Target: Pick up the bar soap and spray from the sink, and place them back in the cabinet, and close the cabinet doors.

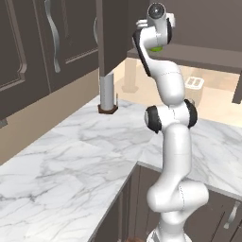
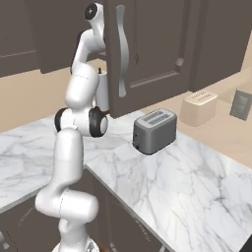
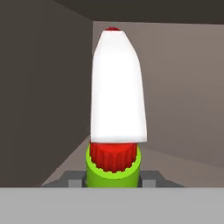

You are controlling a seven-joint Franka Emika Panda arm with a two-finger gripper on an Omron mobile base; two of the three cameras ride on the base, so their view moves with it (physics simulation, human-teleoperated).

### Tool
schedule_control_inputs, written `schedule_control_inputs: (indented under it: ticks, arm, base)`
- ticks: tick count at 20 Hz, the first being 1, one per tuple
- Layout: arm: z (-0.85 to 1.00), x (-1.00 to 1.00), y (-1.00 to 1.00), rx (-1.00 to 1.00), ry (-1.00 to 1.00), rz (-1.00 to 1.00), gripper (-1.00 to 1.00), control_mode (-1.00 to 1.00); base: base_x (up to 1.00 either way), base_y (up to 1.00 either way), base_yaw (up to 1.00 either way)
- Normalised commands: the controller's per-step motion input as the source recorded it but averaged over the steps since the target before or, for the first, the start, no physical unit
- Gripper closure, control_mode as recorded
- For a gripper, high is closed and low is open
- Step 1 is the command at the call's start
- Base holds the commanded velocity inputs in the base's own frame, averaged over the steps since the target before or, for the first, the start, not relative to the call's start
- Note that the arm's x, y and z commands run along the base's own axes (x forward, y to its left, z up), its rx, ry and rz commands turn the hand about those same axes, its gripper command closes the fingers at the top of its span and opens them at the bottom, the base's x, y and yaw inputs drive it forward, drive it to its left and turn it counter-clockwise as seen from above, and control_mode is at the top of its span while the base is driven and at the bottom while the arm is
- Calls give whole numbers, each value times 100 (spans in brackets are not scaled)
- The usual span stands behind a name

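Marble counter [image 1: 71, 160] below, dark brown cabinet [image 3: 43, 96] up top, arm reaching high into it. Gripper [image 3: 113, 177] clamped on spray [image 3: 116, 96]: fingers [image 3: 72, 178] dark at either side of green neck, touching it. Red ribbed collar above green, white nozzle cap tapering to small red tip. Brown side wall close on left of hand view, lighter back wall behind bottle, brown shelf [image 3: 175, 168] just under; contact between bottle and shelf not discernible. From left base view, a sliver of green at wrist, hand tucked past open door [image 1: 113, 35] edge, under cabinet top. From right base view, upper arm passing behind open door with long curved silver handle [image 2: 121, 51]; gripper hidden by that door. Closed panelled doors with curved handles to left in left base view. Outward on counter: grey cylinder on brown base [image 1: 108, 92] by wall, just below open door; grey toaster [image 2: 154, 130] on right stretch of counter, its beige reflection [image 2: 199, 107] farther back in wall. Grey wall plate [image 2: 241, 104] at far right.
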Motion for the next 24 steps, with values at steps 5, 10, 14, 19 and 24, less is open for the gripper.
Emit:
schedule_control_inputs:
  ticks: [5, 10, 14, 19, 24]
  arm:
    - [0, 0, 0, 0, 0, 0, -100, -100]
    - [0, 0, 0, 0, 0, 0, -100, -100]
    - [0, 0, 0, 0, 0, 0, -100, -100]
    - [0, 0, 0, 0, 0, 0, -100, -100]
    - [0, -1, 0, 0, 0, 0, -100, -100]
  base:
    - [0, 0, 0]
    - [0, 0, 0]
    - [0, 0, 0]
    - [0, 0, 0]
    - [0, 0, 0]
